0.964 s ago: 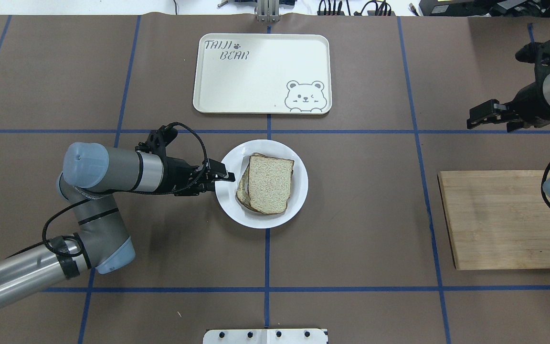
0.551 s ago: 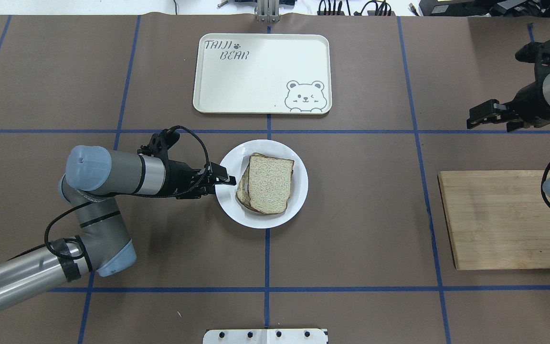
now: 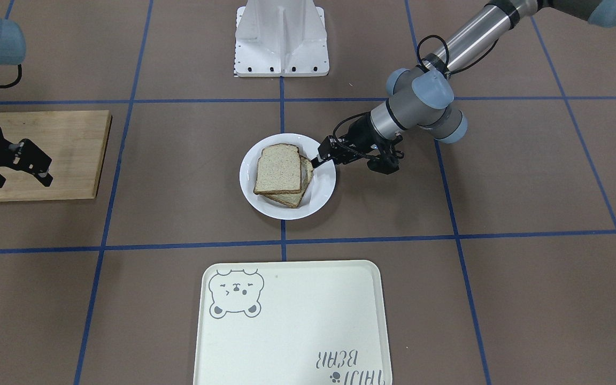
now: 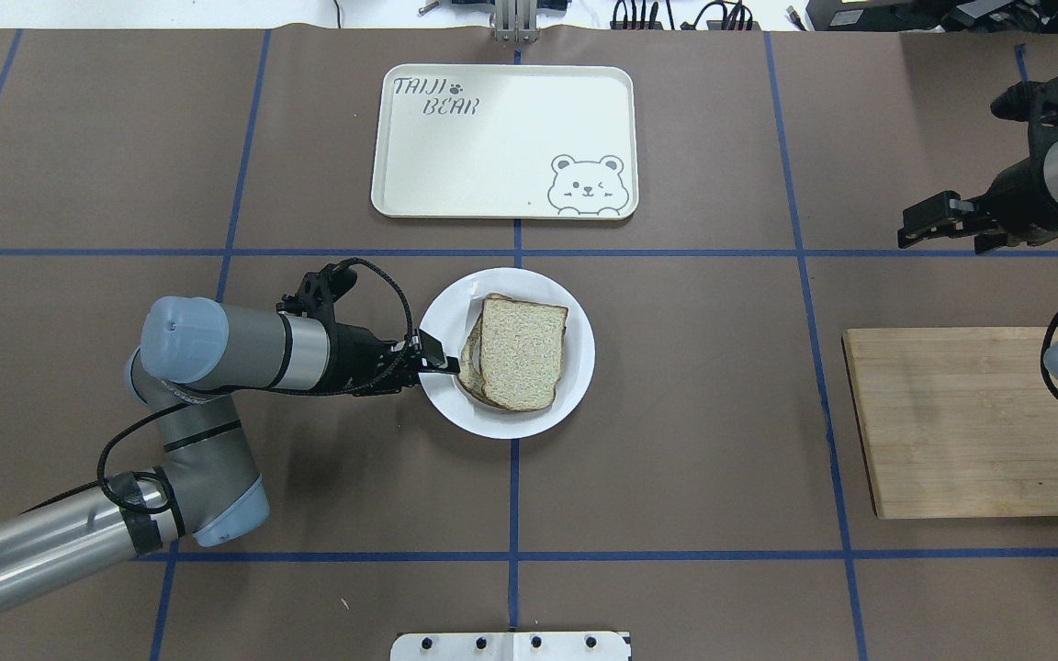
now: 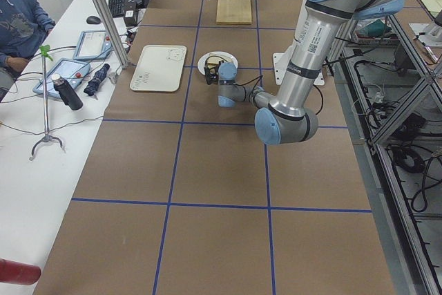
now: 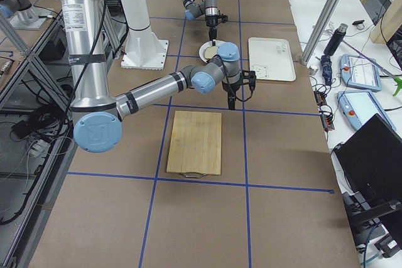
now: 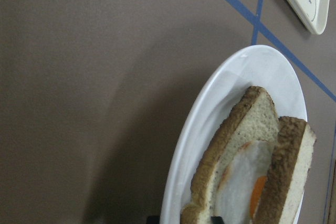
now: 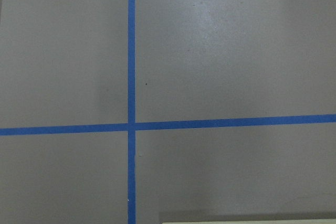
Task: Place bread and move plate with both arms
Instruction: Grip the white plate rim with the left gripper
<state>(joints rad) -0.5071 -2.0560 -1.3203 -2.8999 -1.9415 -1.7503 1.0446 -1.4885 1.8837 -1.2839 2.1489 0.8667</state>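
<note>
The table (image 4: 676, 413) carries a wooden board (image 4: 951, 422) near the right gripper (image 3: 24, 183), on its robot side; that gripper's fingers are spread above bare table. A tray (image 4: 501, 138) lies well beyond the left gripper (image 4: 437, 361). The plate (image 4: 582, 353) sits right at that gripper's tips, which reach its near rim; whether they pinch it I cannot tell. The bread (image 4: 520, 353) lies just past the tips, atop an egg slice (image 7: 239, 177).
</note>
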